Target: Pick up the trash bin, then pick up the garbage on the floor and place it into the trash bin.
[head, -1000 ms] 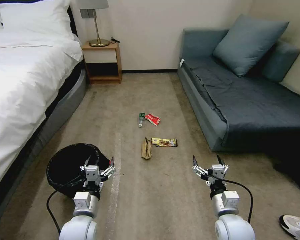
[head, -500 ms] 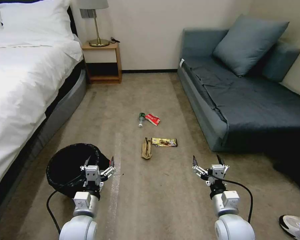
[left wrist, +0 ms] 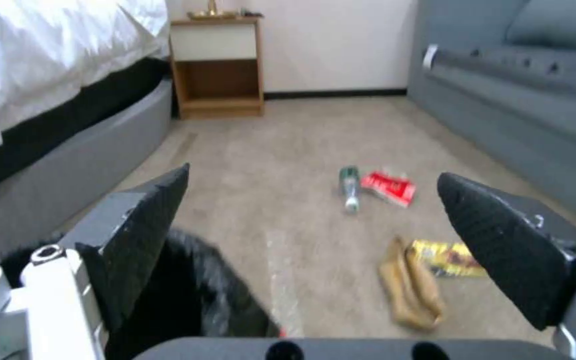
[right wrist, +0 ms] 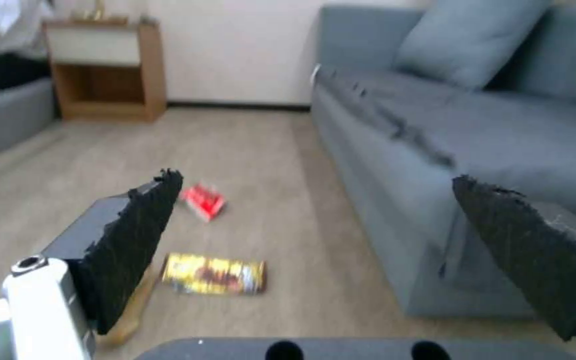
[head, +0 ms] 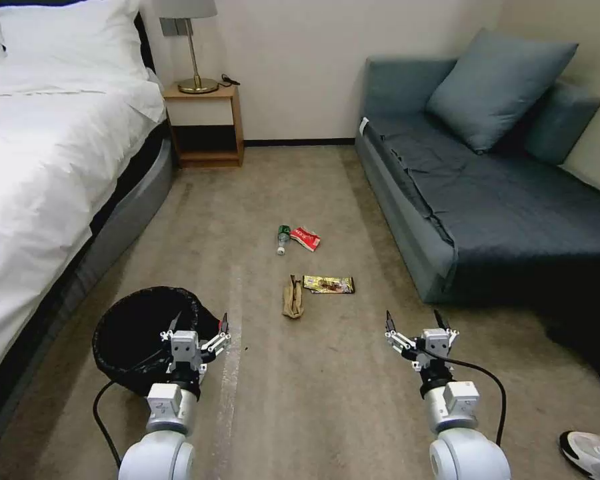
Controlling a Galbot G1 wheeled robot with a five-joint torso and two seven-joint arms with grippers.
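Carpet between bed [head: 40, 167] and sofa [head: 487, 200] carries the litter: bottle [head: 283, 239], two wrappers, paper [head: 292, 298]. Bin [head: 137, 337] stands under left gripper [head: 197, 327], jaws wide; right gripper [head: 413, 321] likewise, empty. First step pending: grasp bin rim.

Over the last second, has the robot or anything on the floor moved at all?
Nothing visibly changed. Both arms hold still with open fingers, the left end effector above the bin, the right end effector over bare carpet. The garbage lies untouched.
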